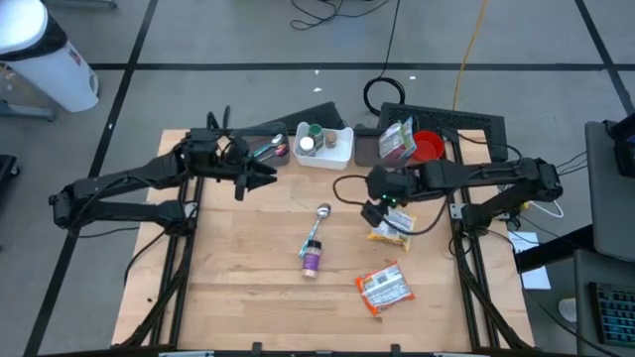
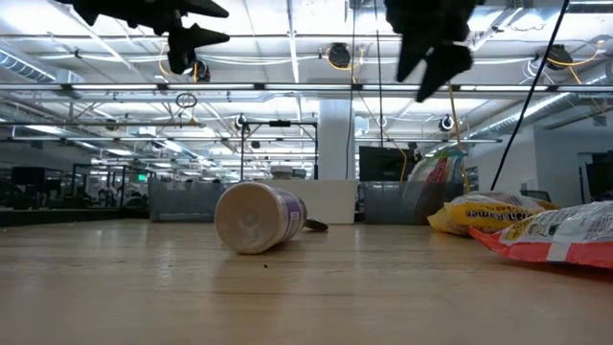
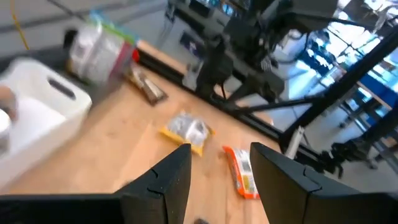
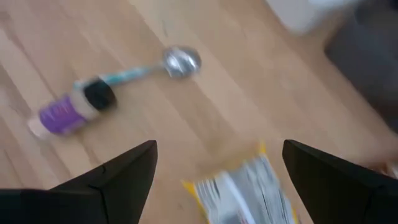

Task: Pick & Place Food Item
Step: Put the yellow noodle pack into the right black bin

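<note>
I have both arms up off the tabletop (image 1: 248,297), and the front-left stretch of the wood is bare all the way to its front edge, so there is free room there. The back edge is crowded: a white bin (image 1: 325,145) holding small containers, and to its right a bagged snack (image 1: 397,139) beside a red cup (image 1: 428,148). My left hand (image 1: 266,177) hovers just in front of the bin's left end; in the left wrist view its fingers (image 3: 168,183) stand partly apart with nothing between them, touching nothing. My right hand (image 1: 375,212) hangs above the right-centre of the tabletop, right next to the yellow snack bag (image 1: 389,231); in the right wrist view its fingers (image 4: 121,171) are spread wide and empty, with the yellow snack bag (image 4: 242,193) lying below the gap. That bag lies flat near the right edge. Nearer the front, well apart from it, lies an orange snack packet (image 1: 383,288), also flat. In the middle, a small purple bottle (image 1: 312,260) lies on its side with a spoon (image 1: 319,220) just behind it, the spoon's bowl pointing toward the bin. From the low view the bottle (image 2: 259,218) shows its round end toward the camera. Both packets carry print, but I cannot read it.
</note>
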Controlling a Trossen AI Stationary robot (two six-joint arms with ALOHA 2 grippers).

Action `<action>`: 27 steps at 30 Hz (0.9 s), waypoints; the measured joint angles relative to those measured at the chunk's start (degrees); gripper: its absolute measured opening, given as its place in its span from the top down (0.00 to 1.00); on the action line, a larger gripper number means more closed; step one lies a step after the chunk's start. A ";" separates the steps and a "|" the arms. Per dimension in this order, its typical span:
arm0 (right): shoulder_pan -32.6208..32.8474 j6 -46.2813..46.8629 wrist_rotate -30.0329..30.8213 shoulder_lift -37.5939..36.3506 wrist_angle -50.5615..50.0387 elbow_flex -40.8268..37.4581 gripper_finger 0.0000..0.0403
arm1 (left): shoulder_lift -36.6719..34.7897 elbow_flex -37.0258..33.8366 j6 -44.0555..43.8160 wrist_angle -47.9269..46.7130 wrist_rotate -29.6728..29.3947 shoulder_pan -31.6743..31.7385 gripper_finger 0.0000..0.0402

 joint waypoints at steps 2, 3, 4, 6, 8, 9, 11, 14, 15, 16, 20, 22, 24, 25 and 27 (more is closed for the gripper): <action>0.60 1.97 -0.20 -0.03 -3.61 -0.01 0.16 | 2.12 -0.01 -0.52 -0.51 2.21 0.00 0.58; 1.03 2.63 0.06 0.02 -4.94 -0.16 0.16 | 3.48 -0.01 -0.96 -0.59 3.46 0.00 0.58; 1.37 3.18 0.20 0.01 -6.31 -0.41 0.16 | 4.90 -0.01 -1.44 -0.46 4.58 -0.04 0.58; 2.04 4.76 0.20 -0.98 -10.03 -1.20 0.16 | 8.26 -0.01 -2.67 -0.38 6.65 -0.09 0.58; 2.75 8.43 0.20 -2.20 -14.03 -2.23 0.16 | 11.62 -0.03 -4.60 -0.01 7.90 -0.12 0.58; 3.26 10.83 0.21 -3.08 -15.77 -3.28 0.16 | 13.09 -0.03 -5.48 0.52 8.40 -0.16 0.58; 4.57 17.05 0.17 -5.65 -16.83 -6.11 0.16 | 15.66 -0.06 -6.78 2.25 9.95 -0.45 0.58; 7.31 28.31 -0.02 -11.92 -14.22 -12.37 0.16 | 18.40 -0.06 -7.99 7.14 13.66 -1.14 0.58; 8.55 32.05 -0.08 -14.21 -12.69 -14.88 0.16 | 19.04 -0.06 -8.36 9.27 14.80 -1.37 0.58; 9.79 35.83 -0.26 -16.46 -10.95 -17.30 0.16 | 19.49 -0.06 -8.72 11.35 15.66 -1.72 0.58; 15.14 50.57 -0.37 -25.41 -2.53 -26.93 0.16 | 19.73 -0.06 -9.22 17.92 16.60 -2.74 0.58; 17.69 56.85 -0.11 -28.52 1.83 -31.89 0.16 | 19.72 -0.06 -9.21 20.31 16.56 -2.86 0.58; 19.92 61.75 -0.04 -30.62 6.02 -36.53 0.16 | 19.72 -0.06 -9.61 22.47 16.41 -2.84 0.58; 20.84 63.55 -0.03 -31.37 8.18 -38.59 0.16 | 19.72 -0.06 -10.08 23.31 16.26 -2.84 0.58; 22.36 65.93 0.08 -32.39 12.38 -42.25 0.16 | 19.70 -0.06 -10.95 24.21 15.00 -2.84 0.58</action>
